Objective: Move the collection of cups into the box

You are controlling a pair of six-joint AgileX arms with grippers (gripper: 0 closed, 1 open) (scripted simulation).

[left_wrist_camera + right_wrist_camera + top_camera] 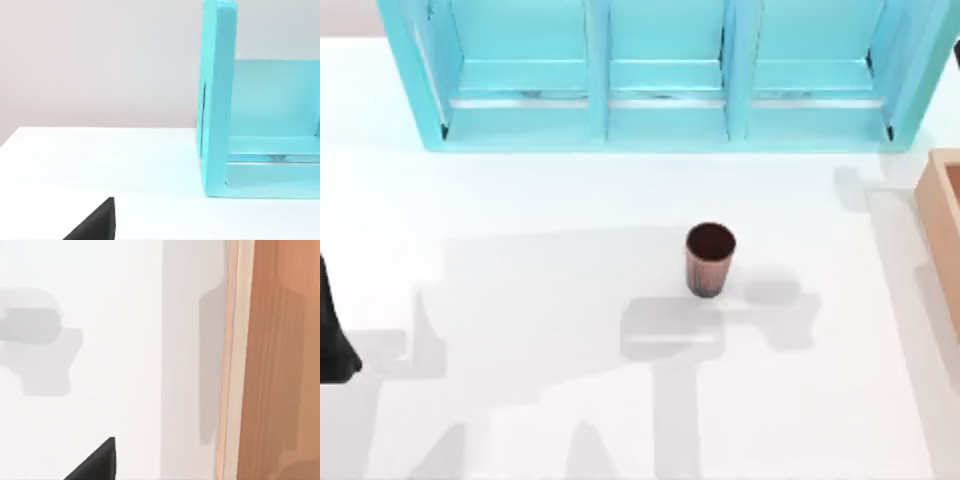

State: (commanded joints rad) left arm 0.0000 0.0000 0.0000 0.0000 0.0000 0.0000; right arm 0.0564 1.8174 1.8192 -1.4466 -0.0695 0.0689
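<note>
the white table (570, 400) spreads across the top view, with the turquoise shelf unit (660, 75) along its 12 o'clock edge, three open bays side by side. the left wrist view catches one end wall of that shelf (217, 100) standing upright on the table, a face the top view gives from above. at 3 o'clock in the top view a slice of the light tan box (942, 225) shows at the table's right side; the right wrist view looks down beside its thick wooden wall (280, 360), the grain plain to see, with white table next to it. one cup (710, 259) stands upright just right of the table's centre, dark mouth up, well apart from the box and clear of the shelf. the left arm (332, 335) is a dark shape at 9 o'clock, at the table's left edge. each wrist view carries a dark sliver of gripper at its edge; how the jaws of either stand i cannot tell.
</note>
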